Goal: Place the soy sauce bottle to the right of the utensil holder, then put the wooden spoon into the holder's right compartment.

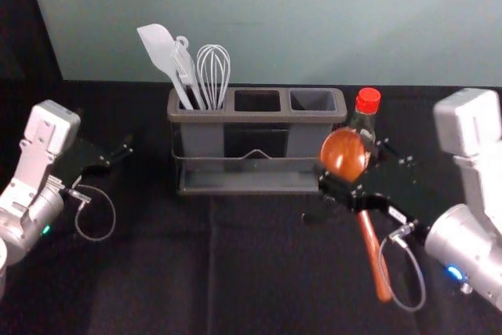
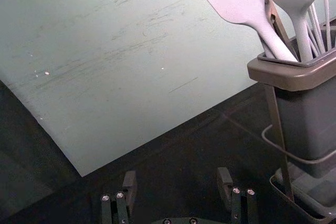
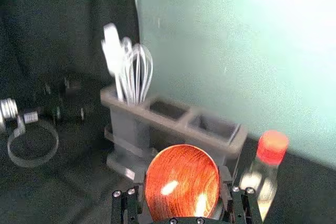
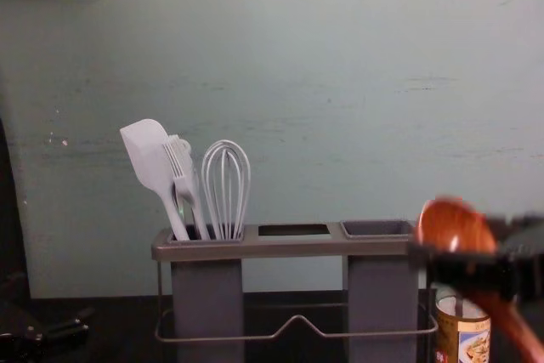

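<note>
1. In the foreground, the wooden spoon (image 1: 343, 156) is tilted, bowl uppermost, its handle pointing toward five o'clock over the black-covered desk (image 1: 157, 272).
2. The right hand (image 1: 350, 160), reaching in from four o'clock, grasps the spoon just below its bowl, near the holder's right end.
3. The left hand (image 1: 118, 154) hangs released at nine o'clock from the holder, its fingers (image 2: 129, 187) spread well apart.
4. At center, the gray utensil holder (image 1: 255, 117) stands upright, its three compartments in a row.
5. The red-capped soy sauce bottle (image 1: 364, 123) stands at three o'clock, just beside the holder and partly hidden behind the spoon.
6. A spatula (image 1: 159, 49), a fork-like tool (image 4: 184, 178) and a whisk (image 1: 213, 72) lean in the left compartment.
7. Beyond rises a pale green wall (image 1: 282, 21).
</note>
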Motion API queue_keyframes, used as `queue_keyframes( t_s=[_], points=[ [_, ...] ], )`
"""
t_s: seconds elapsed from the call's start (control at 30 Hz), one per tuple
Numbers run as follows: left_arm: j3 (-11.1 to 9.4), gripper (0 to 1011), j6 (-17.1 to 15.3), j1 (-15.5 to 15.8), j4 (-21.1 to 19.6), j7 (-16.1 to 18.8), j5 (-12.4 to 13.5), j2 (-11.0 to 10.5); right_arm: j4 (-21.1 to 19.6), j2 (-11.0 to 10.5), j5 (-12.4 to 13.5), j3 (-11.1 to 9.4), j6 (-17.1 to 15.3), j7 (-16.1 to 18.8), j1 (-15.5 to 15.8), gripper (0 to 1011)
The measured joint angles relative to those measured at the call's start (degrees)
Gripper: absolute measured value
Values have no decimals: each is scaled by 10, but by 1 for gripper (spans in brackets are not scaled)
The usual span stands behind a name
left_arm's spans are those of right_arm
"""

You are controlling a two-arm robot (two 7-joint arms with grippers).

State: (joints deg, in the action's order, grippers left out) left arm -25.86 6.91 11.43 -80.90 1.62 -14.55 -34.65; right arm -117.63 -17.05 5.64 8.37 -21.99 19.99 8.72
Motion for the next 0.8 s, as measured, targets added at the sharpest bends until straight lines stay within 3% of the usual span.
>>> queue_keyframes(
  t_s=[0.03,0.1,0.2,0.3,0.33,0.4,0.43,0.6,0.8],
  points=[
    [0,1005,0,0,0,0,0,0,3,1,6,-6,44,0,9,840],
    [0,1005,0,0,0,0,0,0,7,2,11,-10,92,0,16,840],
    [0,1005,0,0,0,0,0,0,25,5,18,-14,220,1,31,840],
    [0,1005,0,0,0,0,0,0,38,7,21,-14,294,2,36,840],
    [0,1005,0,0,0,0,0,0,47,8,24,-14,341,4,38,840],
    [0,1005,0,0,0,0,0,0,56,10,29,-14,380,5,38,840],
    [0,1005,0,0,0,0,0,0,64,10,35,-14,414,8,38,840],
    [0,1005,0,0,0,0,0,0,85,15,45,-11,495,12,36,840],
    [0,1005,0,0,0,0,0,0,95,24,38,-11,534,6,36,840]
  ],
)
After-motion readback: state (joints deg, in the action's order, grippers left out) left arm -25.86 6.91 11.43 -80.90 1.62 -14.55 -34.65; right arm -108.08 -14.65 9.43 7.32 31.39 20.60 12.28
